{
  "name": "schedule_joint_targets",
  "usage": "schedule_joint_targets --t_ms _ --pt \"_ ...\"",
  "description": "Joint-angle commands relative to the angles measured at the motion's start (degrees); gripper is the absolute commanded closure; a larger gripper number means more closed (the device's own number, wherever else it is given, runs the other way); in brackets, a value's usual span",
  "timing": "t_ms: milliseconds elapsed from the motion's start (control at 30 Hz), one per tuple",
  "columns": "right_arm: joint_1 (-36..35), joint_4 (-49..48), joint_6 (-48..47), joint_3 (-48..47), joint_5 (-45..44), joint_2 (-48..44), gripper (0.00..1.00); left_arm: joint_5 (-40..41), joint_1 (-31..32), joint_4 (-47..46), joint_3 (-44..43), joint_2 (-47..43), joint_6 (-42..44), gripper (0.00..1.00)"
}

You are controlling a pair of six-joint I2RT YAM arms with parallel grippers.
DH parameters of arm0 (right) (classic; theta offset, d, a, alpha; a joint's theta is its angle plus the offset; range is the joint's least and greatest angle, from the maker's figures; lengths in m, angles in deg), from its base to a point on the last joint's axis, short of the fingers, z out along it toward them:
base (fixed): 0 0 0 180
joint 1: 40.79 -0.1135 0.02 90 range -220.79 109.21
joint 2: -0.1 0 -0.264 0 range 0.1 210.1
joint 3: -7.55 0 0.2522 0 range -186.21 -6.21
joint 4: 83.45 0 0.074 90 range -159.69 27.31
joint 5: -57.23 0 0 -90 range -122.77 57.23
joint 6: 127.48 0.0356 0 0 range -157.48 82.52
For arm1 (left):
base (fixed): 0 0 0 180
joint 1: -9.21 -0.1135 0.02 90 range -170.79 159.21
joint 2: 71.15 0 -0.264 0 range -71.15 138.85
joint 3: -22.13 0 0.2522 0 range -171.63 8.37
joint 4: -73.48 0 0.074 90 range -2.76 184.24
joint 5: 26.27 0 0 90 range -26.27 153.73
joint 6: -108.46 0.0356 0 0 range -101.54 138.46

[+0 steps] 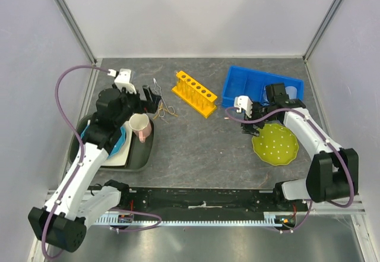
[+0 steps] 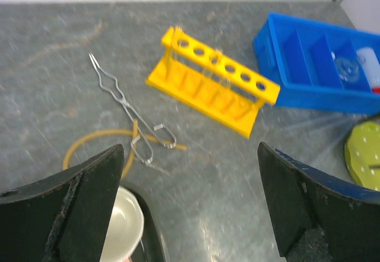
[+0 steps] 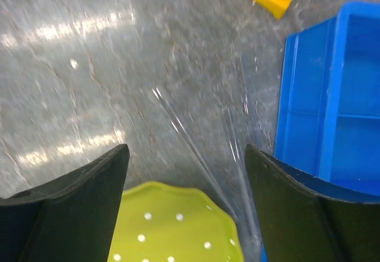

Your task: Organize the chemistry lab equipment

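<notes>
While the left gripper [image 2: 190, 155] and right gripper [image 3: 186, 150] both gape wide and empty, the blue divided bin [image 1: 264, 84] sits back right and the yellow holed rack [image 1: 194, 93] mid-table. Metal tongs [image 2: 127, 104] lie ahead of the left, and thin clear rods [image 3: 178, 125] lie beneath the right, which should probably descend squarely, avoiding the green plate [image 3: 172, 226].

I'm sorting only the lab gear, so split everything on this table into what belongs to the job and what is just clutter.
Job: yellow rack, metal tongs, tan rubber loop, thin clear rods, glass flask and white squeeze bottle (both in the blue bin).
Clutter: green dotted plate, cream mug, blue plate, dark tray.
</notes>
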Motion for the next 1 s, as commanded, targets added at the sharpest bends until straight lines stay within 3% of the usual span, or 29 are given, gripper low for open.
schedule_joint_targets --t_ms 0,300,600,967 --pt "-1.73 7.55 -16.02 -3.23 -6.17 3.78 0.16 -5.25 0.03 3.86 6.36 -6.81 -2.12 0.01" --pt "-12.81 6.51 -22.37 -5.42 -18.12 14.14 0.26 -2.16 0.03 7.3 11.65 -12.37 -0.36 0.01" --pt "-16.86 5.54 -21.76 -8.77 -23.93 23.02 0.41 1.17 -0.05 8.0 11.92 -15.1 -0.63 0.01" --pt "-19.94 5.27 -20.79 -9.91 -27.18 26.37 0.56 2.23 -0.05 8.09 12.1 -16.68 -0.54 0.01"
